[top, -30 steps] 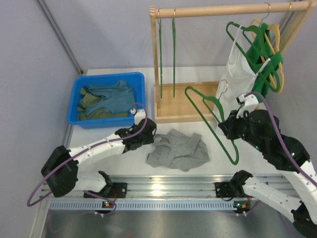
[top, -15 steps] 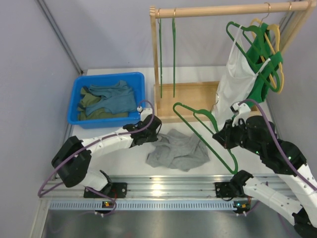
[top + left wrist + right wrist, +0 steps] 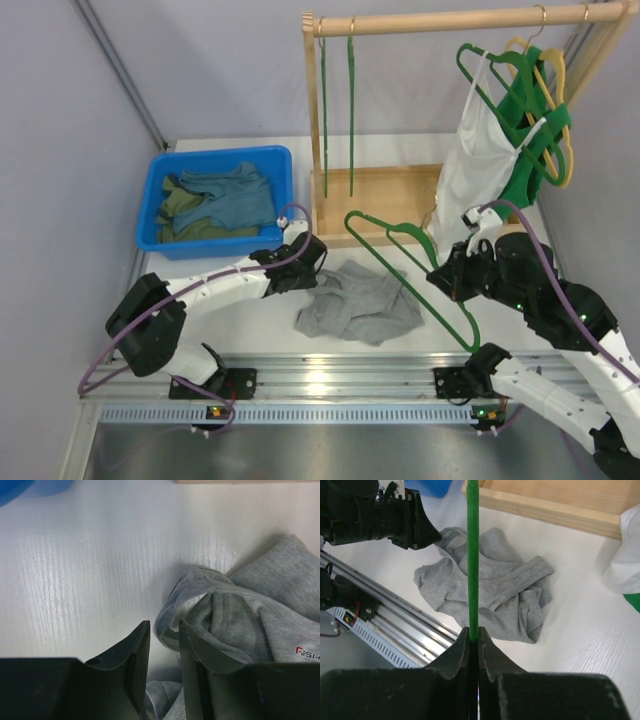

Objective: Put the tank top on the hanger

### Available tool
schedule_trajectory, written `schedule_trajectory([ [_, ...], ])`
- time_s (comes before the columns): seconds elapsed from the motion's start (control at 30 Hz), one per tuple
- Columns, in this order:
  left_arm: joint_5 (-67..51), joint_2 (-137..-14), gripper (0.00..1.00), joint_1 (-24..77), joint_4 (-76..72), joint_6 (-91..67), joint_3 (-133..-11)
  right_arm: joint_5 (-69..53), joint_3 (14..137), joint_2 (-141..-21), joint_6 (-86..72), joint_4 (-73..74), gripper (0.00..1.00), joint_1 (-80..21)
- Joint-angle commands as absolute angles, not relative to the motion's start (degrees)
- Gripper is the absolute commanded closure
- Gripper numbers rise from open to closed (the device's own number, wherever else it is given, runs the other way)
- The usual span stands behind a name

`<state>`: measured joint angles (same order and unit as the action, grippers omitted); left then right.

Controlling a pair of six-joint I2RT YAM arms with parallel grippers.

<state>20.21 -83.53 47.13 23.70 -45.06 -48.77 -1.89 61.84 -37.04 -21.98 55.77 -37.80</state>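
Tank top (image 3: 358, 303): soft matt grey jersey, stitched hems, printed label. Hanger (image 3: 410, 262): thin, smooth green finish. Table (image 3: 90, 570): white, faintly grained, slight sheen. Rack (image 3: 390, 200): pale unfinished-looking wood. Bin (image 3: 160, 195): glossy blue plastic. Left gripper (image 3: 163, 645) fingers: dark, smooth, semi-matt.

Plain pale lilac walls (image 3: 200, 70) enclose a white counter (image 3: 250, 325) on the left, far and right sides. A light wooden garment rack (image 3: 450, 20) stands at the far right corner on a wooden base. A ribbed aluminium rail (image 3: 330, 385) runs along the near edge, catching overhead glare.
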Motion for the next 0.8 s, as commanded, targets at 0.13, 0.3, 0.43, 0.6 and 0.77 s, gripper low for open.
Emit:
schedule_trajectory([
  [0.13,20.0,-83.4,0.66,46.5,22.7,-44.6,-50.0,-4.0,62.5,-37.9,-21.4,53.6,1.0,-37.4],
  [0.3,18.9,-84.5,0.84,46.1,20.7,-42.5,-51.2,-6.8,63.2,-38.8,-20.1,54.3,1.0,-37.4],
  [0.43,18.9,-82.9,1.0,46.1,20.6,-39.0,-52.6,-9.6,63.2,-39.4,-19.2,55.6,1.0,-37.4],
  [0.6,19.2,-80.9,1.0,46.1,23.4,-36.0,-54.8,-11.9,62.1,-38.9,-18.3,57.0,1.0,-37.4],
  [0.77,18.9,-79.4,1.0,46.1,25.0,-34.9,-55.7,-14.3,61.2,-38.7,-17.8,57.5,1.0,-37.4],
])
